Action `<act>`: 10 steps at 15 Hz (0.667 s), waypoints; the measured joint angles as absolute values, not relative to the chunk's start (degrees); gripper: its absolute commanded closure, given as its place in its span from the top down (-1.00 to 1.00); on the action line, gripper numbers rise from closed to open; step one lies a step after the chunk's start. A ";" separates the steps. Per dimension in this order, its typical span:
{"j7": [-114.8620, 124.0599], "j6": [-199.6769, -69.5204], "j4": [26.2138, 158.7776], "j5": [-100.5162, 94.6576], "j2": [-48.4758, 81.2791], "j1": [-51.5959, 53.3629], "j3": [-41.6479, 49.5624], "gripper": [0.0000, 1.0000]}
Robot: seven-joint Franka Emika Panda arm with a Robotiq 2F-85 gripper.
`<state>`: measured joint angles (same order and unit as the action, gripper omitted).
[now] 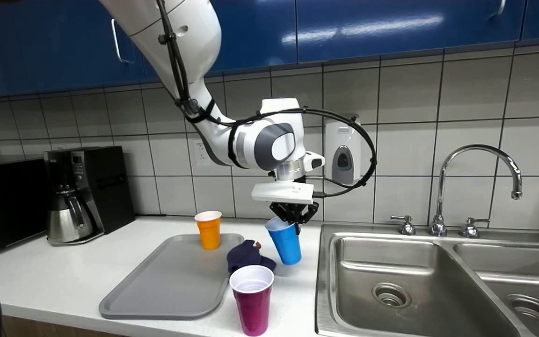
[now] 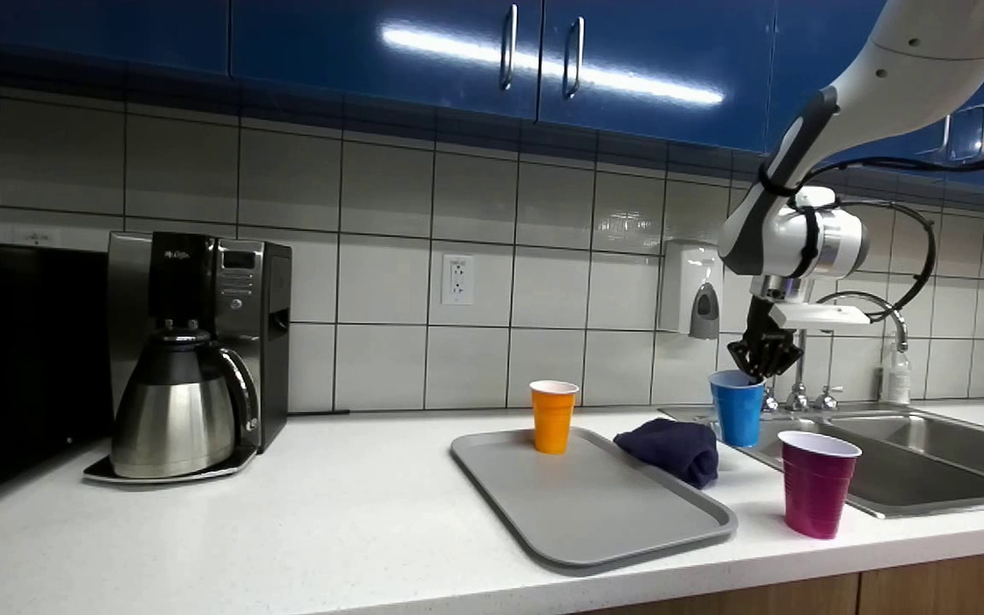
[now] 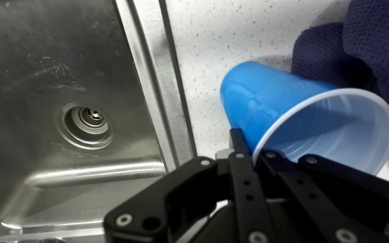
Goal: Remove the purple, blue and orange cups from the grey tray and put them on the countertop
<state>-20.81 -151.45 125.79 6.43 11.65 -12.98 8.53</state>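
We are seeing the gripper (image 3: pixel 254 150) pinching the blue cup (image 1: pixel 284 243) by its wall at the rim, the fingers (image 3: pixel 243 168) pressing together with one lying along the outside and the other reaching into the mouth. The cup is tilting, its mouth leaning toward the grey tray (image 1: pixel 166 281). We are finding it off the tray, over the strip of white countertop (image 2: pixel 330 530) between the dark purple cloth (image 2: pixel 671 448) and the steel sink (image 1: pixel 326 281); we are not managing to tell whether its base is touching the surface.

The purple cup (image 1: pixel 253 302) is standing upright on the countertop, near the front edge, between the tray and the sink. The orange cup (image 2: pixel 553 418) is standing upright on the tray, near the side closest to the tiled wall (image 2: pixel 381 363). The cloth is lying bunched just beside the tray.

Farther back, we are noticing a soap dispenser (image 1: pixel 343 157) hanging on the wall, a tap (image 1: pixel 438 226) rising behind the sink, and a coffee maker (image 2: pixel 189 342) standing well apart from the tray.
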 measured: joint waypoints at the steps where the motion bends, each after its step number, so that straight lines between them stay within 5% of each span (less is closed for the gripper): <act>1: -20.81 -151.45 125.84 6.45 11.87 -13.11 8.59 -0.99; 10: -20.81 -151.45 126.47 7.55 13.82 -14.69 8.69 -0.99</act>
<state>-20.81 -151.45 126.47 7.55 13.82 -14.69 8.69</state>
